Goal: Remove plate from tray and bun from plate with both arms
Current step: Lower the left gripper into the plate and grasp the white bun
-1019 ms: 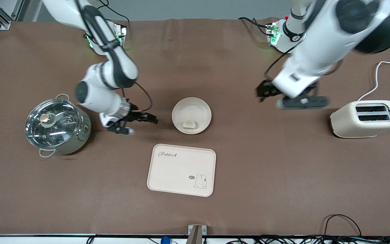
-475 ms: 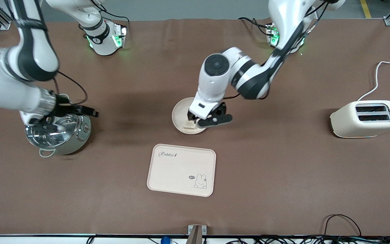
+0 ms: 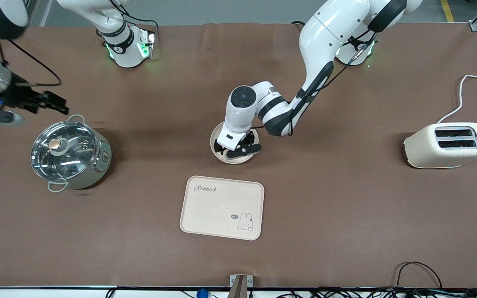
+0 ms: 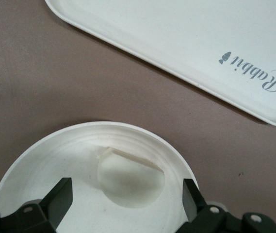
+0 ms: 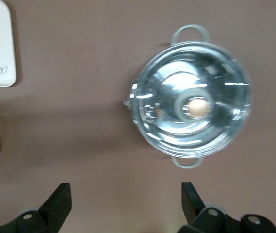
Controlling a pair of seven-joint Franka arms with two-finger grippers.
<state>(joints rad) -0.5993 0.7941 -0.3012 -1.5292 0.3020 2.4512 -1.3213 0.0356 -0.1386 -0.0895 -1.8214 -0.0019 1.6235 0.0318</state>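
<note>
The round cream plate (image 3: 214,142) sits mid-table, just farther from the front camera than the rabbit tray. My left gripper (image 3: 238,150) hangs low over it, open. In the left wrist view the plate (image 4: 40,170) holds the pale bun (image 4: 130,182), which lies between the open fingers (image 4: 60,199) of the left gripper (image 4: 125,199) without touching them. In the front view the bun is hidden under the gripper. My right gripper (image 3: 58,105) is open and empty, up in the air at the right arm's end of the table, beside the pot; it also shows in the right wrist view (image 5: 126,201).
A steel pot with a glass lid (image 3: 71,153) stands toward the right arm's end, also in the right wrist view (image 5: 191,107). The rectangular rabbit tray (image 3: 213,211) lies nearer the camera than the plate. A cream toaster (image 3: 447,145) stands at the left arm's end.
My left gripper has moved across the table and down over the plate and now covers the bun. My right gripper has lifted off the pot and moved toward the table's edge.
</note>
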